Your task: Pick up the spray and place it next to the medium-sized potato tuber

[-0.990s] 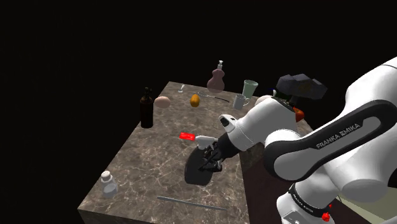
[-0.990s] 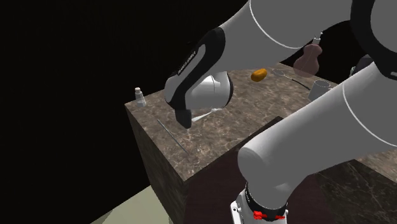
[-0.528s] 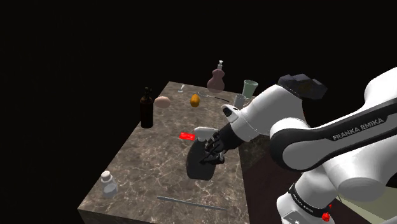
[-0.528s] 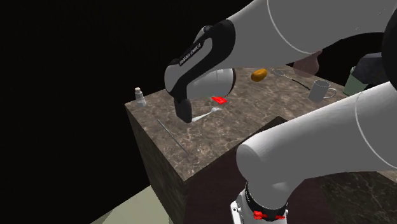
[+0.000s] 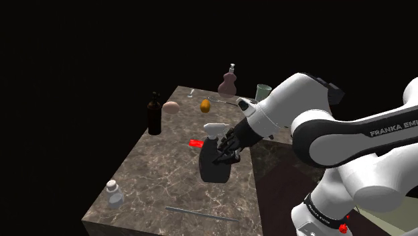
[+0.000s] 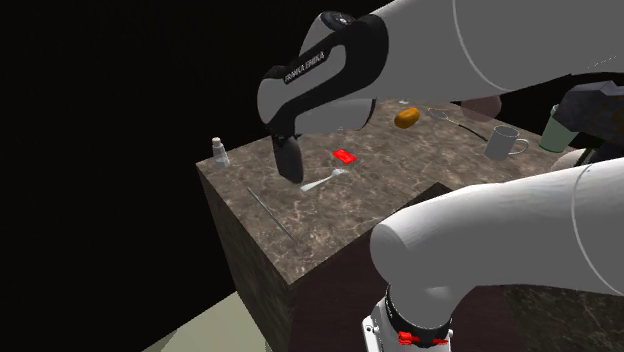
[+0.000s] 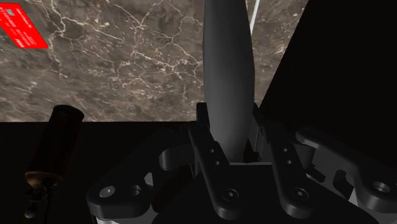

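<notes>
Pinching the spray [image 5: 214, 164] by its grey upper part, the claw [image 5: 226, 151] presses both black fingers [image 7: 207, 149] against it, 1 per side. Spray: dark body, pale head, tilted, over the marbled tabletop [image 5: 161, 174] near the edge facing the stand. Contact with the surface cannot be judged. Flat red card [image 5: 195, 143] lies on the tabletop just beside the spray in the shoulder view. Orange-brown potato tuber [image 5: 205, 105] sits well apart at the far end, near 1 pale oval [image 5: 171, 106] and 1 dark bottle [image 5: 155, 114].
</notes>
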Motion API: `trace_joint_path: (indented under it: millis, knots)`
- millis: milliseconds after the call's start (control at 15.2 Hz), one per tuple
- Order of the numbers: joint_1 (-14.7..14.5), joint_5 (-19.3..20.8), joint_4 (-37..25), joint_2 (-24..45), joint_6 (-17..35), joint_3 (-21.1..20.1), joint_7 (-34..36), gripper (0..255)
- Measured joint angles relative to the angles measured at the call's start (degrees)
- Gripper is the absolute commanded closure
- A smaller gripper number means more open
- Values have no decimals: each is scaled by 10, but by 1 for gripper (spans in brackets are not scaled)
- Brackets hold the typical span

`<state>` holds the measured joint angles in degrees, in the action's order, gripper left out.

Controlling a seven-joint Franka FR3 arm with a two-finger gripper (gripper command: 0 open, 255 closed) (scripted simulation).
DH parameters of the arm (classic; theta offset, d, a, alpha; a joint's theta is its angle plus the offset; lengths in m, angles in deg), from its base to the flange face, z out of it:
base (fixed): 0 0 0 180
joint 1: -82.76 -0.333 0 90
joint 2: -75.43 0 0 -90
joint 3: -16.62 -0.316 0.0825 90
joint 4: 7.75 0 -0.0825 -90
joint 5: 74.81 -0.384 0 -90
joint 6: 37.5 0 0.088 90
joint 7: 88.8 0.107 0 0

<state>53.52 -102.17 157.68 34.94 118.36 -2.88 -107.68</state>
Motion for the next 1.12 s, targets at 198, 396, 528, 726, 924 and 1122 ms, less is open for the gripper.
trace_joint_path:
  millis: [198,396,528,726,924,1122]
  knots:
    - [9,10,-16,-17,-33,3,4,255]
    - [16,20,-33,-33,-65,6,10,255]
    - [19,25,-41,-41,-82,8,12,255]
    - [25,34,-60,-53,-112,12,16,255]
    - [30,41,-79,-59,-137,15,21,255]
    - [35,48,-95,-69,-164,21,23,255]
